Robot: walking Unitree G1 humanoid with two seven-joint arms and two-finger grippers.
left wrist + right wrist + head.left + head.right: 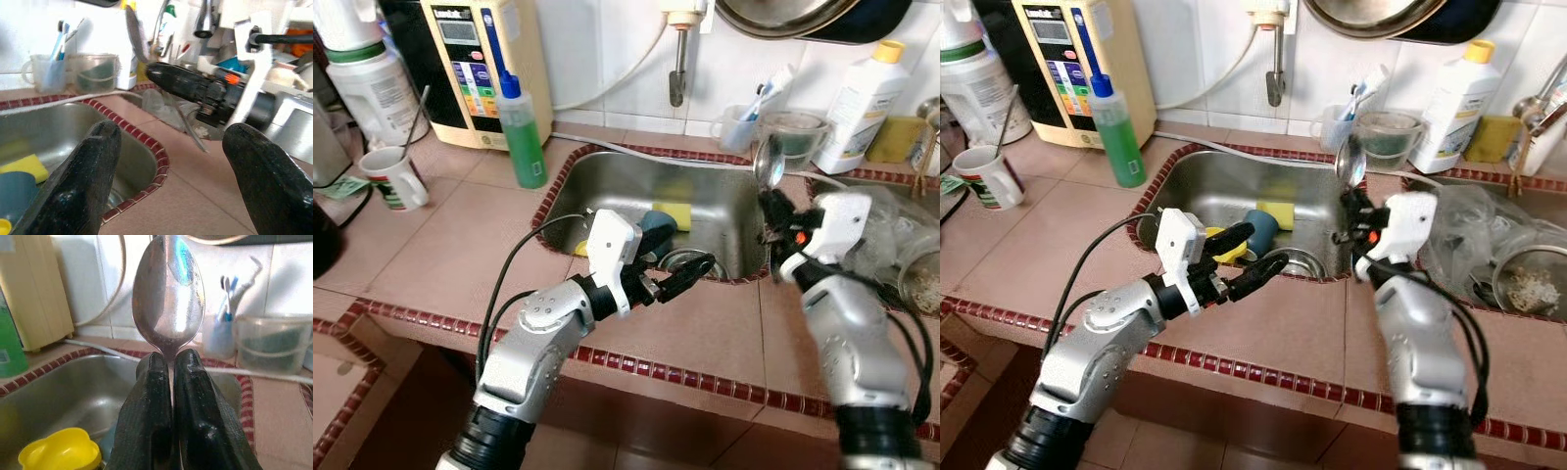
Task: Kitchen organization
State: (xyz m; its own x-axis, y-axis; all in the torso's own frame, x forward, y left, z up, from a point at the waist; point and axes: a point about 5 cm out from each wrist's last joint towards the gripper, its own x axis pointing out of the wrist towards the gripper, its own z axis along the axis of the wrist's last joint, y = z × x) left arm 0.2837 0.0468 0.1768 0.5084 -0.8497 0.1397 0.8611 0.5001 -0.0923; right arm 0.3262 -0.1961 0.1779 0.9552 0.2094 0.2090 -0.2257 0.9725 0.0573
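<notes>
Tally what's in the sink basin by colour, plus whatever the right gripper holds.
Yellow: 2, sponge and small cup
Blue: 1, cup
Silver: 1, spoon, pinched in the right gripper above the sink
Total: 4

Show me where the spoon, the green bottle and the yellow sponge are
spoon (168,298): right wrist view, on the middle of its bowl, above the right gripper's shut fingers.
green bottle (522,137): left eye view, on its green body.
yellow sponge (672,214): left eye view, on its top face, in the sink.
</notes>
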